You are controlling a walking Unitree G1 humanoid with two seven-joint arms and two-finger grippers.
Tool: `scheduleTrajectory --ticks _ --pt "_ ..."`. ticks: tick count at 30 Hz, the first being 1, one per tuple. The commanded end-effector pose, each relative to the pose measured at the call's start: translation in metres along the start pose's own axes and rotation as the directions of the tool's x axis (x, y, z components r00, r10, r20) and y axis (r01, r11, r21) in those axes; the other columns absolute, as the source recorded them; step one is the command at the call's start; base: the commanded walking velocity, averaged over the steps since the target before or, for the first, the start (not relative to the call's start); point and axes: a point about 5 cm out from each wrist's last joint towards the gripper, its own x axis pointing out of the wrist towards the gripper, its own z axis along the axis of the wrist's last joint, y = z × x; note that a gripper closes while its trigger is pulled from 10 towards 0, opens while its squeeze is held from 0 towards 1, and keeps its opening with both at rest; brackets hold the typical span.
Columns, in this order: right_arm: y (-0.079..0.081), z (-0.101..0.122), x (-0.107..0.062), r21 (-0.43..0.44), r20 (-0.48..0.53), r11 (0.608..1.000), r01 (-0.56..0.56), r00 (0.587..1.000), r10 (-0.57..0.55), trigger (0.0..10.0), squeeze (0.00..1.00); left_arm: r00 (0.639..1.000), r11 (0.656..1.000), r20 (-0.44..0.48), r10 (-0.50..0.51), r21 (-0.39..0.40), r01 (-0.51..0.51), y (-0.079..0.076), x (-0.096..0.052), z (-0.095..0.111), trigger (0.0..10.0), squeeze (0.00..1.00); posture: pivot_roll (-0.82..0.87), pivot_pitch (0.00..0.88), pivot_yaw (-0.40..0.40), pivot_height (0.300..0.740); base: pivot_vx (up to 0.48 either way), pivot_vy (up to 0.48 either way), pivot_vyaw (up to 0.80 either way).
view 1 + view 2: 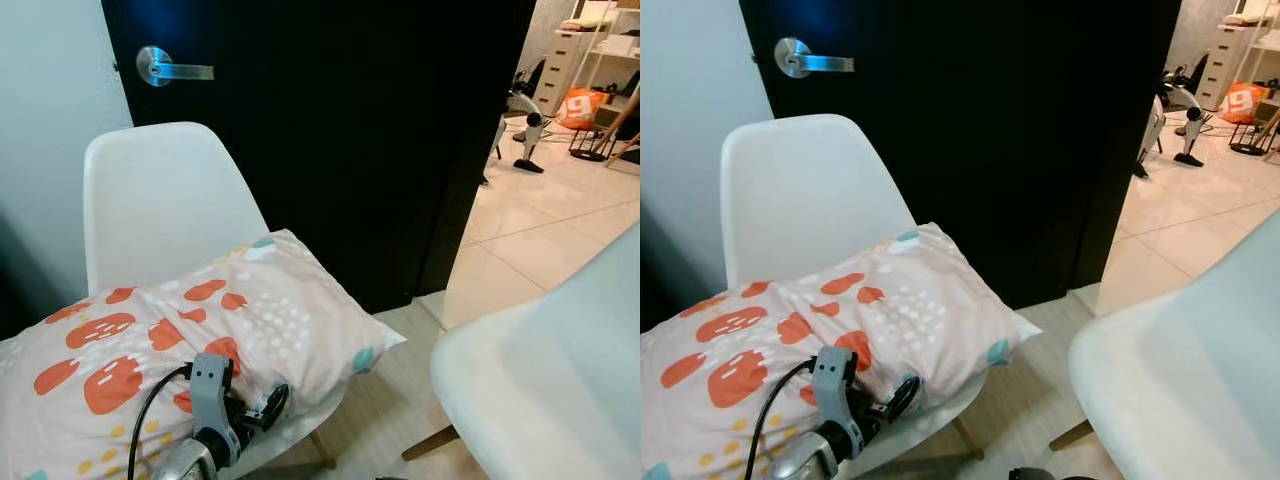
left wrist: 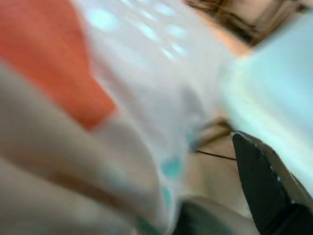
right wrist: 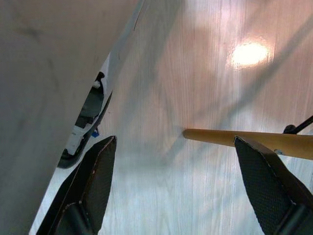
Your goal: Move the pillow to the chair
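Pillow (image 1: 190,345) lies on white chair (image 1: 160,205) seat, left gripper (image 1: 262,408) clamped on its near edge; right gripper (image 3: 181,186) spread wide above wood floor (image 3: 195,73), beside second chair (image 1: 560,390)

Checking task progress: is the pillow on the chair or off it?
On it: the pillow lies across the white chair seat, left gripper at its front edge.

The pillow (image 1: 190,340) lies on the chair (image 1: 160,200) at my near left, and my left gripper (image 1: 262,408) is at its near edge. Behind the chair stands a door (image 1: 350,130). A second chair (image 1: 550,380) sits near right.
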Motion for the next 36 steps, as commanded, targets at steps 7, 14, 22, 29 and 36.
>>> scheduleTrajectory --ticks 7,14,22,29,36 --pt "0.012 -0.004 0.000 -0.020 -0.028 0.999 -0.041 0.999 0.040 10.0 0.00 0.991 0.994 -0.082 -0.108 -0.006 0.108 -0.009 0.000 -0.013 10.0 0.00 0.01 0.013 -0.034 0.578 0.000 0.000 0.00" --pt "0.015 -0.006 0.000 -0.016 -0.033 0.999 -0.050 0.998 0.049 10.0 0.00 0.980 0.998 -0.187 -0.063 -0.032 0.058 -0.006 -0.010 -0.036 10.0 0.00 0.01 0.020 -0.031 0.606 0.000 0.000 0.00" --pt "0.016 -0.007 0.000 -0.023 -0.037 0.998 -0.056 0.998 0.055 10.0 0.00 0.983 1.000 -0.182 0.001 0.025 0.003 0.002 -0.011 -0.032 10.0 0.00 0.02 0.020 -0.042 0.625 0.000 0.000 0.00" --pt "0.015 -0.007 0.000 -0.035 -0.035 0.998 -0.055 0.998 0.054 10.0 0.00 0.871 0.861 -0.105 0.480 0.248 -0.445 0.063 -0.029 -0.009 10.0 0.00 0.03 0.024 -0.040 0.649 0.000 0.000 0.00" --pt "0.016 -0.006 0.000 -0.042 -0.033 0.998 -0.056 0.998 0.054 10.0 0.00 0.791 0.760 -0.064 0.608 0.335 -0.557 0.083 -0.047 0.001 10.0 0.00 0.03 0.027 -0.042 0.668 0.000 0.000 0.00"
